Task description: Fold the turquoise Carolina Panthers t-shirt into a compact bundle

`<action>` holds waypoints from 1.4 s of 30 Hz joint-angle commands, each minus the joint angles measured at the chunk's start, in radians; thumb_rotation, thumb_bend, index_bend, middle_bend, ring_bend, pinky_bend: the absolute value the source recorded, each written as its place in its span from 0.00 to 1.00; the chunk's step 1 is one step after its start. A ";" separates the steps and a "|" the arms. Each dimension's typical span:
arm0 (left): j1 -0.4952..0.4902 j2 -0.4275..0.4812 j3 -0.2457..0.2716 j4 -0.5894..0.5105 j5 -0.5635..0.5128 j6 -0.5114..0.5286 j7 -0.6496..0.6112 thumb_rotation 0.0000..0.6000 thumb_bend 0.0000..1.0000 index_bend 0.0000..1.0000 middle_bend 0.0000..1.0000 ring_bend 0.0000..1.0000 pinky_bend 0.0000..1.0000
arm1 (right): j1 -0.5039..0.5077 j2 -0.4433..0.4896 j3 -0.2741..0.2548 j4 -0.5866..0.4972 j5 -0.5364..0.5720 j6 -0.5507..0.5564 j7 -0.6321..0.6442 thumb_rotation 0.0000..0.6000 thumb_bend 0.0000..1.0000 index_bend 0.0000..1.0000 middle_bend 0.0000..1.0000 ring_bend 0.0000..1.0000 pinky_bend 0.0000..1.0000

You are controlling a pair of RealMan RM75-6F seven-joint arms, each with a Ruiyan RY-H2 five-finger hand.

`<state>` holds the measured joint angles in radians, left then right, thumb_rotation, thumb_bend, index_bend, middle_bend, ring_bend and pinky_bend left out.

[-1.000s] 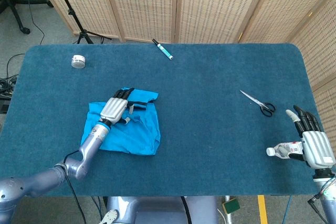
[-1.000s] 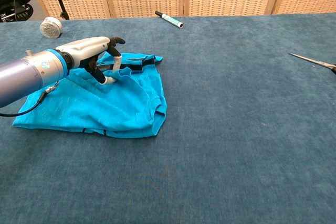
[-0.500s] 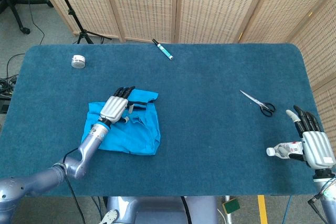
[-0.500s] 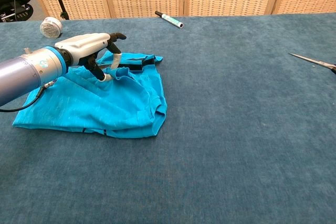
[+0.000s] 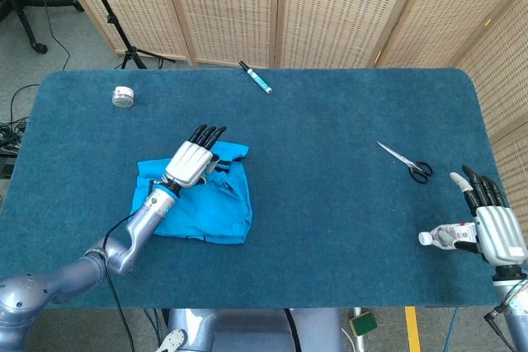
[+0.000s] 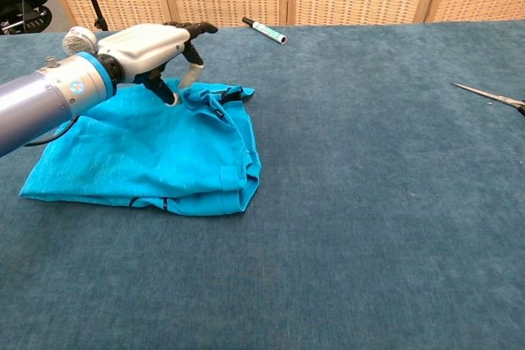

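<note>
Woven cane screens stand behind a wide worktop covered in dark teal carpet-like fabric. On its left part lies the turquoise t-shirt, already doubled into a rough rectangle with several layers showing at its right edge and a dark-trimmed collar or sleeve poking out at the far corner. The robot's left hand hangs over the shirt's far edge, palm down; in the chest view the fingers reach forward while the thumb and a lower finger dip to the cloth, which rises in a small peak just under them — so it appears to pinch a fold of fabric, though the contact itself is too small to be sure of. The right hand hovers at the worktop's near right corner, well apart from the shirt, fingers extended beside a small plastic bottle; whether it holds the bottle cannot be told. Scissors, a marker and a small lidded jar lie elsewhere. Judging from this, the folding is partway done — the next move calls for laying the lifted layer out at the far edge and letting go, keeping the layers from sliding apart.
</note>
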<state>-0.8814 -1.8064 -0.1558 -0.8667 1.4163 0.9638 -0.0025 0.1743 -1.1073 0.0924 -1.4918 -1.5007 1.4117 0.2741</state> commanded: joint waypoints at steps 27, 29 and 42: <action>-0.020 -0.046 -0.047 0.005 -0.028 0.028 0.006 1.00 0.00 0.00 0.00 0.00 0.00 | -0.002 0.007 -0.002 -0.003 -0.004 0.002 0.015 1.00 0.00 0.03 0.00 0.00 0.02; -0.013 -0.032 -0.049 -0.017 -0.026 0.044 0.003 1.00 0.00 0.00 0.00 0.00 0.00 | -0.003 0.007 -0.003 -0.005 -0.005 0.001 0.013 1.00 0.00 0.03 0.00 0.00 0.02; 0.205 0.289 -0.014 -0.405 -0.046 0.246 0.021 1.00 0.00 0.00 0.00 0.00 0.00 | -0.011 0.011 -0.006 -0.019 -0.025 0.030 0.009 1.00 0.00 0.03 0.00 0.00 0.02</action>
<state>-0.7591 -1.6189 -0.1886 -1.1633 1.3928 1.1535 0.0078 0.1641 -1.0959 0.0862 -1.5097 -1.5245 1.4396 0.2849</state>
